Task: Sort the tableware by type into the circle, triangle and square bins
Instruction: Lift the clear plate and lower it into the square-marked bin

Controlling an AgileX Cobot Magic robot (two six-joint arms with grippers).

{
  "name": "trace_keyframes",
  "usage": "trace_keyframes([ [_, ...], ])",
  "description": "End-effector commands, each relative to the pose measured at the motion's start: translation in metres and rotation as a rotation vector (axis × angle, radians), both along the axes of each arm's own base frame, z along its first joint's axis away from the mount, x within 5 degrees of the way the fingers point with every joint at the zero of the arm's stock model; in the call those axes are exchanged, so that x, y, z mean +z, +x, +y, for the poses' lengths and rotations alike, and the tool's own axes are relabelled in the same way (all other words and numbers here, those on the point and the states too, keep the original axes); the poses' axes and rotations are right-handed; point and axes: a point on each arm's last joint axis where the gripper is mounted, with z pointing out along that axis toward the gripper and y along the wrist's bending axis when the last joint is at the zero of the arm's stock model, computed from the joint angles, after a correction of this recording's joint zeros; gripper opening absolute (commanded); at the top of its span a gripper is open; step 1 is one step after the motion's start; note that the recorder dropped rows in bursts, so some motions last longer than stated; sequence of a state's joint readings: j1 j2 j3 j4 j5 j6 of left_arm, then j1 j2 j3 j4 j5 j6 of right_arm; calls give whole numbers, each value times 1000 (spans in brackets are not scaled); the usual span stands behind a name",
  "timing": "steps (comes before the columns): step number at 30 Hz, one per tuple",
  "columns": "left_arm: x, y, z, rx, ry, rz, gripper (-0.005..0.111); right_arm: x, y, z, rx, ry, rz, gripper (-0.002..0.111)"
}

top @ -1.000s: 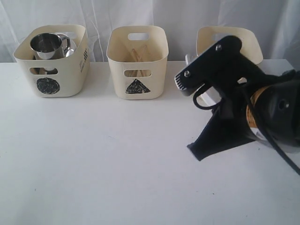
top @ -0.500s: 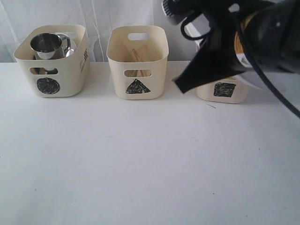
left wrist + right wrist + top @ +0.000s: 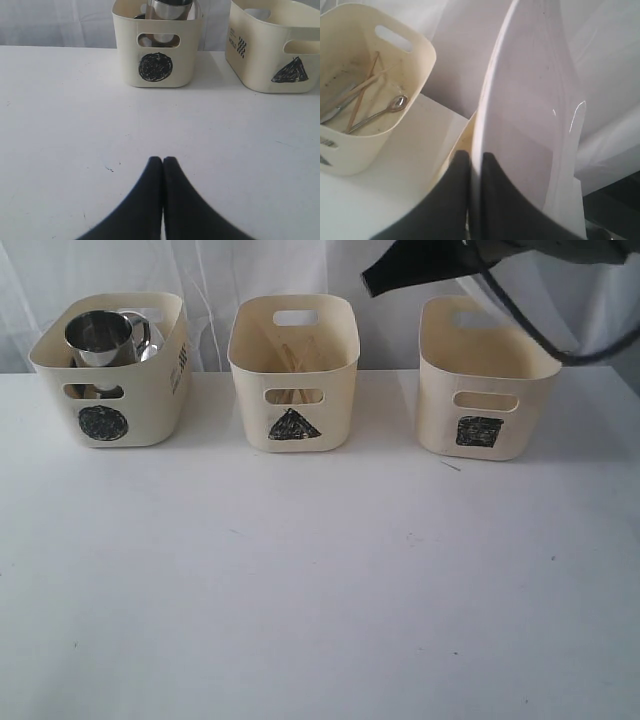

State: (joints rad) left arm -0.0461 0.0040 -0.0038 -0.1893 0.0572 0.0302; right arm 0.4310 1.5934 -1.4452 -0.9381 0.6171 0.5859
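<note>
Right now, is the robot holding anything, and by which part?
The right gripper pinches the big white plate by its rim. The left gripper is shut and holds nothing.

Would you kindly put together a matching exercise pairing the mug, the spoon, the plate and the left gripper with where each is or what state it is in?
1. mug
2. spoon
3. plate
4. left gripper

A. pinched by the right gripper
B. in the circle bin
C. shut and empty
D. in the triangle bin

Pairs: 1-B, 2-D, 3-A, 4-C.
</note>
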Motion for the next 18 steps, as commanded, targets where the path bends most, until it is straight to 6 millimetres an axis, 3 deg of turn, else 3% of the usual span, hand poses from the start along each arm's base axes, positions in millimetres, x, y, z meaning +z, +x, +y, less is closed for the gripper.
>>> trace_keyframes([
  [1,-1,0,0,5,-6,-4,0,-2,39,-2,7,-16,-46,0],
  [9,-1,0,0,5,-6,-4,0,-31,86,-4,-27,31,-17,0],
  [18,-1,0,0,5,-6,-4,0,-53,109,-6,-45,53,11,0],
])
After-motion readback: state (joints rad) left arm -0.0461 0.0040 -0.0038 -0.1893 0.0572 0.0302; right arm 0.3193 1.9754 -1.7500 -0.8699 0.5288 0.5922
